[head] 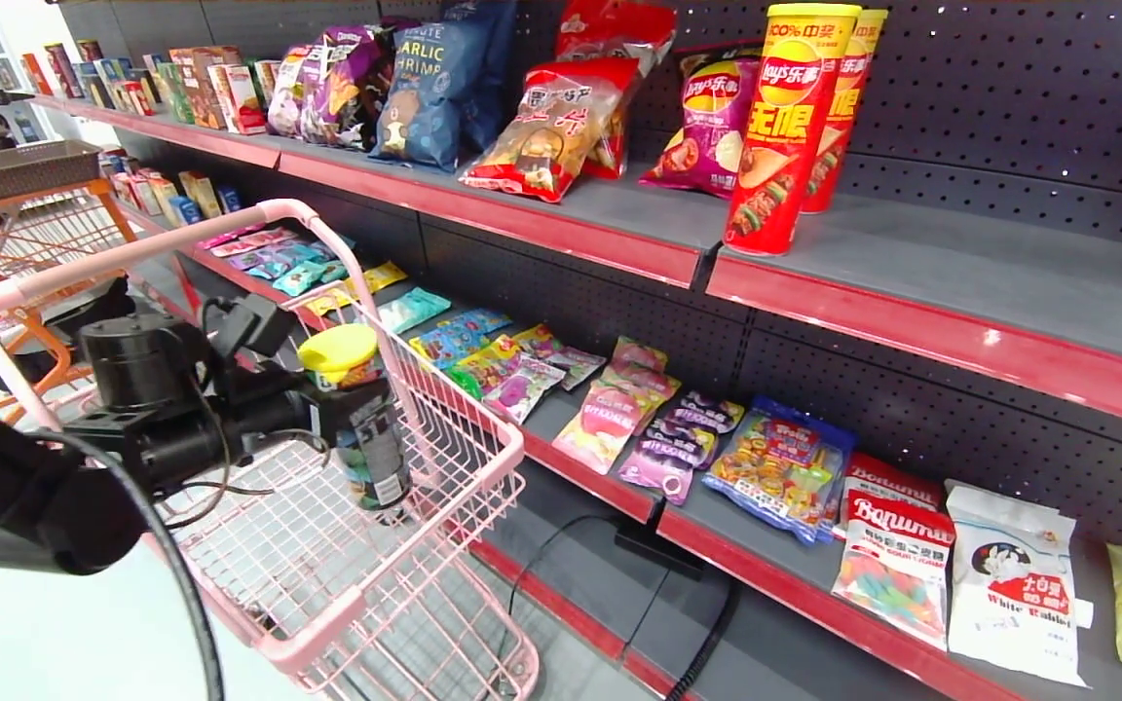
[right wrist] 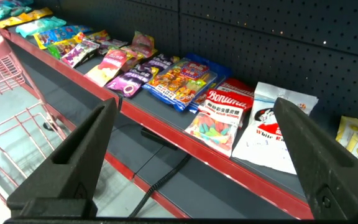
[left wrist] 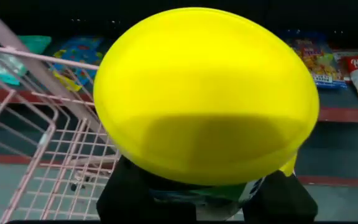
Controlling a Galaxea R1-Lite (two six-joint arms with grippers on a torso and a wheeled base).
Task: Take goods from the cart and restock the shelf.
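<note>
My left gripper (head: 352, 414) is shut on a dark chip can with a yellow lid (head: 366, 428), held upright above the inside of the pink cart (head: 347, 545). The yellow lid (left wrist: 204, 93) sits close to the left wrist camera, with black fingers (left wrist: 129, 193) on both sides of the can below it. My right gripper (right wrist: 191, 162) is open, its two black fingers (right wrist: 73, 168) spread wide with nothing between them, in front of the lower shelf (right wrist: 166, 134) of candy bags. Two tall red and yellow chip cans (head: 795, 127) stand on the upper shelf (head: 912, 263).
Snack bags (head: 542, 122) line the upper shelf to the left of the cans, with bare shelf to their right. Candy bags (head: 785, 467) lie along the lower shelf (head: 775, 574). An orange cart (head: 6, 214) stands at far left. A black cable (head: 707, 633) runs under the shelf.
</note>
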